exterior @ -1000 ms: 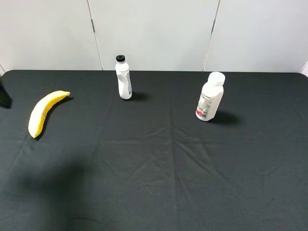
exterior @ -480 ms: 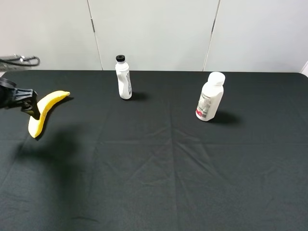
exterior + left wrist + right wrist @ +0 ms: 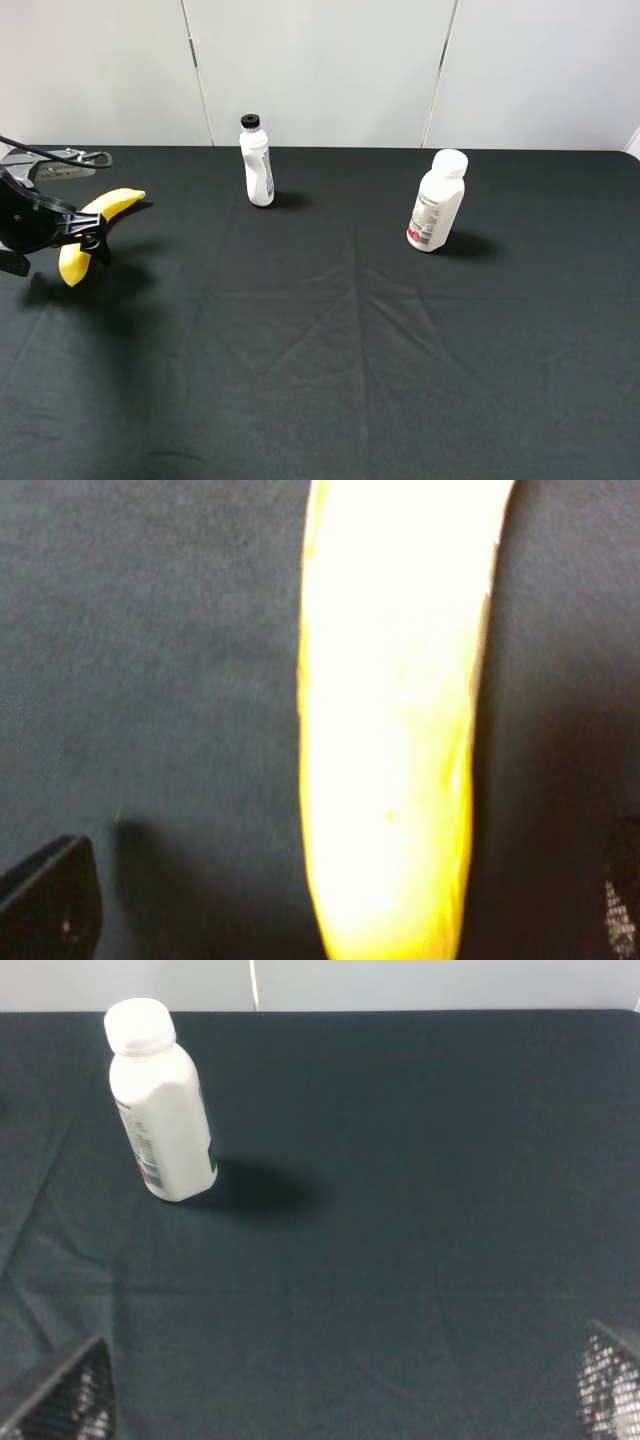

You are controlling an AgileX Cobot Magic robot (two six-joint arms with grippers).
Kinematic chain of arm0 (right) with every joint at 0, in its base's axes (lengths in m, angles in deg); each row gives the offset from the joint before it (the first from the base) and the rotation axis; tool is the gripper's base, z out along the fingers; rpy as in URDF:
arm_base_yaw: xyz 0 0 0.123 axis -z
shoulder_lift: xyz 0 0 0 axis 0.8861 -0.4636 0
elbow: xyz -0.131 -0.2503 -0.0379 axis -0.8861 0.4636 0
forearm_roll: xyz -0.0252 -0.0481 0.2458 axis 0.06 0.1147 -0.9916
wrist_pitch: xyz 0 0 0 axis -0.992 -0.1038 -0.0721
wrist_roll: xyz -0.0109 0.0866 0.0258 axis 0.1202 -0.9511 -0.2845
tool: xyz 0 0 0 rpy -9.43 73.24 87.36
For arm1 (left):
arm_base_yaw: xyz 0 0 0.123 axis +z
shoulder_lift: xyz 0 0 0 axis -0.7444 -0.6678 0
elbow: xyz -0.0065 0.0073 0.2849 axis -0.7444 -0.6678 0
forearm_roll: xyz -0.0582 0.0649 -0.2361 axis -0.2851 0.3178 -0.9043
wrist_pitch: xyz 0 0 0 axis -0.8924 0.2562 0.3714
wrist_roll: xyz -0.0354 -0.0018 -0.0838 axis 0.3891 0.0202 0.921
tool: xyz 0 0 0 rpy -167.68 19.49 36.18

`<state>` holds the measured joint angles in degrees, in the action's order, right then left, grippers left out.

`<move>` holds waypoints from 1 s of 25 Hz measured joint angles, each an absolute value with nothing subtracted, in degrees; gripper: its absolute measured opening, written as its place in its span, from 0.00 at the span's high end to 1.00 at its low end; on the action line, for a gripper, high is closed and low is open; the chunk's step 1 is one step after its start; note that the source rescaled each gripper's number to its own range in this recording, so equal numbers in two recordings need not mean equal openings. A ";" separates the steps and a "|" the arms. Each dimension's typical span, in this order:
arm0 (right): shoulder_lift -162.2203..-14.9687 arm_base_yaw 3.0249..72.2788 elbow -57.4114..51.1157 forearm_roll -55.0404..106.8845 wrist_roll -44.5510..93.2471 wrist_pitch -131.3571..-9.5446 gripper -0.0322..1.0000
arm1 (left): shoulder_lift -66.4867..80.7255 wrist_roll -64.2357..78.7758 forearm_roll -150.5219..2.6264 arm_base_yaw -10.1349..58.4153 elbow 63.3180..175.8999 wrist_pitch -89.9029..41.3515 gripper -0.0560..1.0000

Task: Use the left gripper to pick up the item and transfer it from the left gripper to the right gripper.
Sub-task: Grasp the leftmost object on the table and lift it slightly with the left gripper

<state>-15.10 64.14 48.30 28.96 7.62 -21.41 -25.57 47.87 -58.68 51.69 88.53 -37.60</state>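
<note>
The yellow banana (image 3: 118, 203) lies on the black cloth at the far left of the table. It fills the middle of the left wrist view (image 3: 390, 730). My left gripper (image 3: 58, 250) is low over the banana's near half, open, with one finger on each side of it. In the left wrist view the gripper (image 3: 335, 900) has its fingertips (image 3: 50, 905) wide apart and clear of the skin. My right gripper (image 3: 340, 1395) is open and empty above bare cloth. It is out of the exterior high view.
A slim white bottle with a black cap (image 3: 257, 162) stands at the back centre. A wider white-capped bottle (image 3: 436, 202) stands at the back right and also shows in the right wrist view (image 3: 160, 1100). A white wall runs behind the table's far edge.
My left arm has come in from the left edge and moved down and right, so its open fingers now straddle the banana. The banana and both bottles have not moved.
</note>
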 joint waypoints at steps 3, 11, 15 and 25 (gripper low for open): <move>-15.10 64.14 48.30 28.96 7.62 -21.41 0.00 | -25.98 47.87 -58.68 51.69 88.53 -36.68 0.00; -15.10 64.14 48.30 28.96 7.62 -21.41 0.00 | -25.98 47.87 -58.68 51.69 88.53 -35.52 0.23; -15.10 64.14 48.30 28.96 7.62 -21.35 0.00 | -25.98 47.87 -58.68 51.69 88.53 -35.52 0.51; -15.10 64.14 48.30 28.96 7.62 -21.35 0.00 | -25.98 47.87 -58.58 51.69 88.53 -35.52 0.94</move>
<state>-15.10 64.14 48.30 28.96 7.62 -21.35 -25.98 47.87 -58.58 51.69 88.53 -35.52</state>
